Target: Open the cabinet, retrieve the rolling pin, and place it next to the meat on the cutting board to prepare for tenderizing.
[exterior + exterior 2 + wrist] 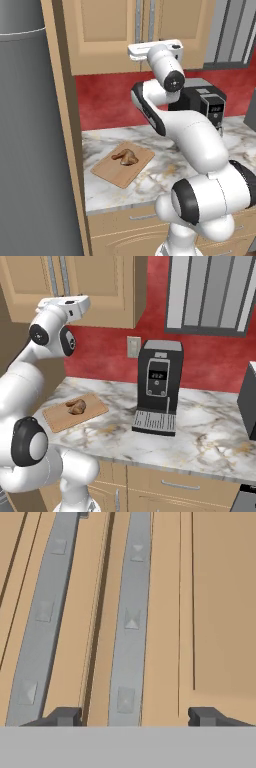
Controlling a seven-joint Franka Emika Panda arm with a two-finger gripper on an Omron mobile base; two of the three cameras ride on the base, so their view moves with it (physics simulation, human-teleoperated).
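Left base view: white arm nearest, rising from lower right and reaching up to the cabinet. Light tan wood, two panelled doors, both shut, two long silver bar handles side by side at the centre seam. End effector level with the lower ends of those handles, fingers hidden behind the hand. Below, on the marbled desk, a pale cutting board with rounded corners, lying at an angle. Resting on it, the meat, a small glossy brown drumstick shape. Black coffee machine behind the arm against the red wall. Tall grey appliance at far left. No readable writing.

Right base view: arm at left, hand raised to the bottom of the cabinet doors. End effector right at the handles; jaw gap not visible. Cutting board on the desk near the left end, meat on its middle. Coffee machine to the right of the board, well apart, with a small lit display too tiny to read. Wall outlet just left of the machine's top. Grey slatted window blind above.

Hand view: two dark fingertips low in view, standing wide apart, holding nothing. Right silver bar handle running between them, not touched by either. Left handle beyond the left tip, door seam between the two bars. Tan door panel at right.
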